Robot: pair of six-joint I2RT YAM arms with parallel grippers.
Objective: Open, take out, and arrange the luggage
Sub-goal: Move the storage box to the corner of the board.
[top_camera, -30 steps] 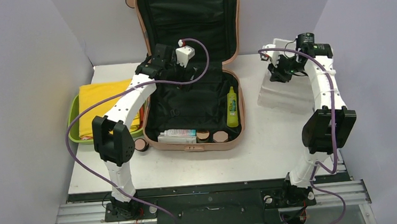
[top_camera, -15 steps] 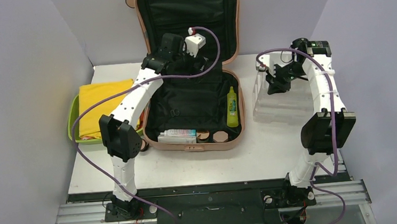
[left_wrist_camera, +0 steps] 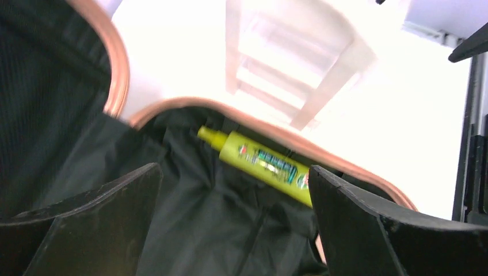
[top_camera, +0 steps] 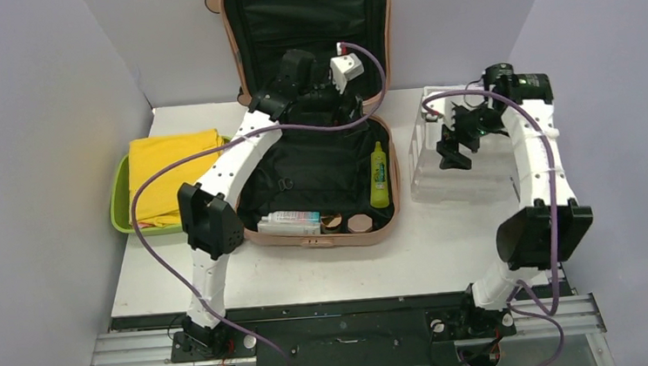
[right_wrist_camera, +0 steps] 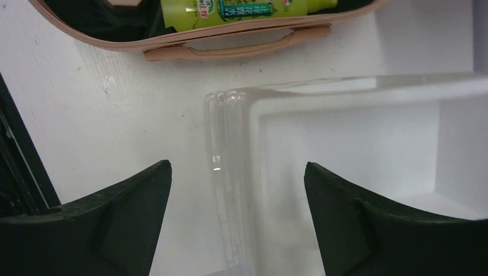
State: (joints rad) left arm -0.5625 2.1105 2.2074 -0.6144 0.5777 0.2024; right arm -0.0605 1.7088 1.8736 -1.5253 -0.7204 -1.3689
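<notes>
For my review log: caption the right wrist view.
Open right tool above corner of clear organizer; pink suitcase with green bottle beyond.

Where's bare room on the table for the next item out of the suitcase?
Widest: the table strip between the suitcase front rim and the near edge. Also the back-left corner behind the tub. The gap between suitcase and organizer is narrow. Crowded: the suitcase's front row, box to bottle.

Open suitcase (top_camera: 320, 176) in the middle of the table (top_camera: 396, 260); tub (top_camera: 119, 189) holding folded cloth (top_camera: 162, 174) to its left, organizer tray (top_camera: 469, 180) to its right, bottle (top_camera: 378, 174) inside along its right wall.
</notes>
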